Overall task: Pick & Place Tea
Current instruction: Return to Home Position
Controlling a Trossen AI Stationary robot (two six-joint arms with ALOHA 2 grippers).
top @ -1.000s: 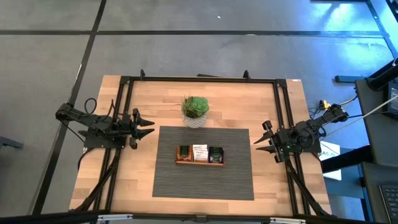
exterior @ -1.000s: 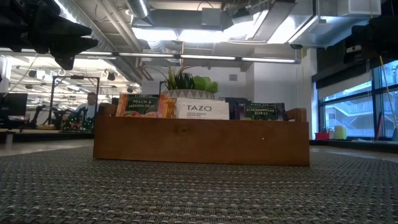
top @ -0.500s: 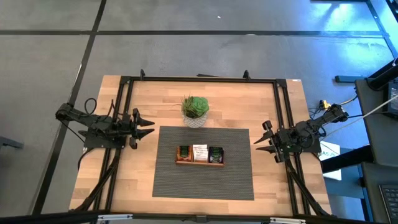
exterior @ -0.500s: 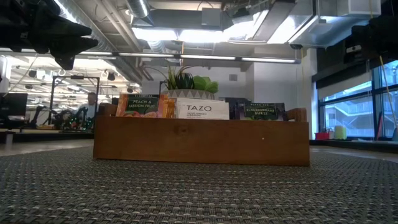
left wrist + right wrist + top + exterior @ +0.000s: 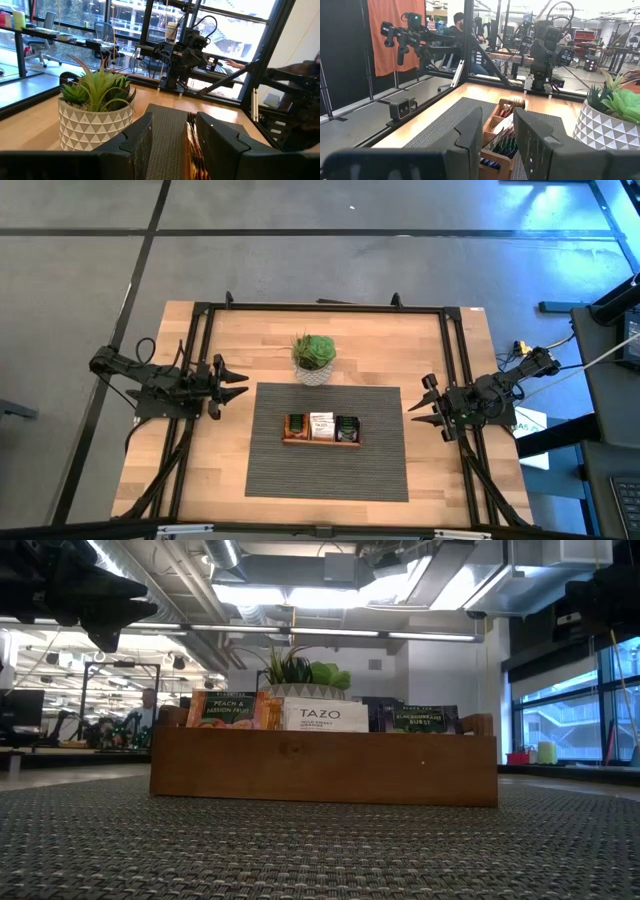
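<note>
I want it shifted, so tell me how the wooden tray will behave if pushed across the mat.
The wooden tray looks rigid, low and wide, so it probably slides rather than tips. The woven mat may drag on it. The upright tea sachets seem loose and could lean.

The tabletop [image 5: 250, 345] is pale wood, smooth, with visible grain. The mat [image 5: 300, 850] is a coarse, matt grey weave. The tray [image 5: 320, 768] is brown satin wood. The tea sachets [image 5: 322, 716] look like printed paper, perhaps lightly glossy. Beside the left gripper [image 5: 173, 131], which is matt dark plastic, the pot [image 5: 95, 122] has a matt white faceted relief.
</note>
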